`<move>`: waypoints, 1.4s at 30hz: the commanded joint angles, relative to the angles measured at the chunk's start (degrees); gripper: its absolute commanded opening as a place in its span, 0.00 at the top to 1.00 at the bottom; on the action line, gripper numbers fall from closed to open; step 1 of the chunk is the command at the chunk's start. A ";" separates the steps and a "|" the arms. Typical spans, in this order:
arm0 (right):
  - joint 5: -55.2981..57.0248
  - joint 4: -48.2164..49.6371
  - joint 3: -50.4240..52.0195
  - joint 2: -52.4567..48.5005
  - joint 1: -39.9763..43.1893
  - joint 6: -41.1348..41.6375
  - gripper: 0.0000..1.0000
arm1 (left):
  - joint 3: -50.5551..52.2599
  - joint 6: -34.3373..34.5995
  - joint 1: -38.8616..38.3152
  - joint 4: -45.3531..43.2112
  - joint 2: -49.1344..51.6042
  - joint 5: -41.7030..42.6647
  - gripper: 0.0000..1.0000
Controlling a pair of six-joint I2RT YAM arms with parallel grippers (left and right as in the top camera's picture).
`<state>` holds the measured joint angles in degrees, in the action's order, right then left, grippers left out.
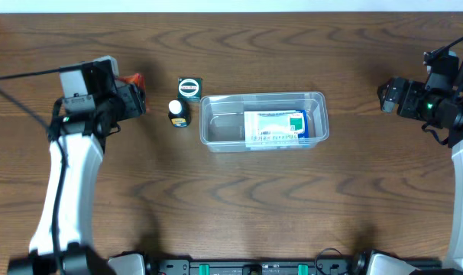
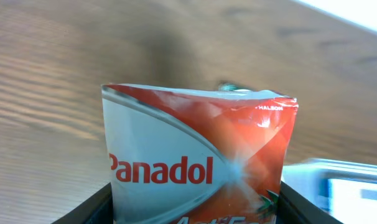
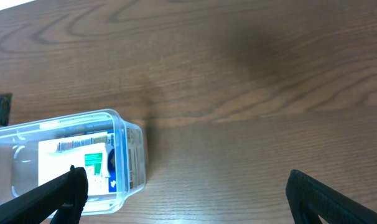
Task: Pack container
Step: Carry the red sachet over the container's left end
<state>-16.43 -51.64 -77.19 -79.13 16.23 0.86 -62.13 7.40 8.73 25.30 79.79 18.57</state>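
My left gripper point(image 2: 195, 208) is clenched on a red Panadol box point(image 2: 195, 149) left of the clear container point(image 1: 216, 122) (a blue-and-white carton point(image 1: 276, 126) inside), my right gripper point(image 3: 187, 186) released.

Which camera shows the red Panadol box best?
The left wrist view: the Panadol box fills the picture, held in the left gripper, name readable. Overhead shows only a red sliver at that gripper. The right wrist view misses it.
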 commanded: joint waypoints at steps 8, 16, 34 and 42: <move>0.13 -0.09 -0.76 0.04 0.31 0.35 0.01 | -0.92 9.88 -13.55 1.16 -4.59 16.76 0.38; 0.13 -0.07 -0.76 0.04 0.31 0.35 0.01 | -0.90 11.56 -27.98 -0.55 -1.42 5.51 0.38; 0.13 -0.07 -0.76 0.04 0.31 0.35 0.01 | -0.90 18.45 -39.67 -8.39 14.23 -7.96 0.38; 0.13 -0.07 -0.76 0.04 0.31 0.35 0.01 | -0.90 19.52 -39.67 -8.74 15.10 -15.61 0.38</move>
<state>-16.40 -51.64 -77.19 -79.13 16.23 0.84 -62.13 25.87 -31.07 16.75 94.48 7.79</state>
